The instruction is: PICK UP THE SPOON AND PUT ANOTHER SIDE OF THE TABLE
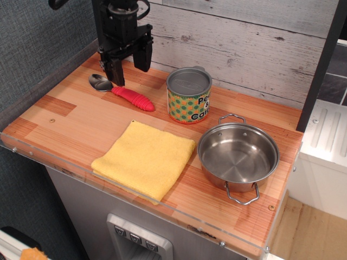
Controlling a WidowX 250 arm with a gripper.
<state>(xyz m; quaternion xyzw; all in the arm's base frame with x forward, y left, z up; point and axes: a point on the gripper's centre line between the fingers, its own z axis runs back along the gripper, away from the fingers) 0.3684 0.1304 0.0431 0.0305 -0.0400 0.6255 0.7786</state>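
The spoon (123,92) lies flat at the back left of the wooden table (76,122), its silver bowl to the left and its red-pink ribbed handle pointing right toward the can. My black gripper (129,70) hangs open just above and behind the spoon, one finger near the bowl and handle joint, the other to the right over the table. It holds nothing.
A green and orange patterned can (188,96) stands right of the spoon. A yellow cloth (145,158) lies at the front middle. A steel pot (237,157) with two handles sits at the right. A white plank wall backs the table.
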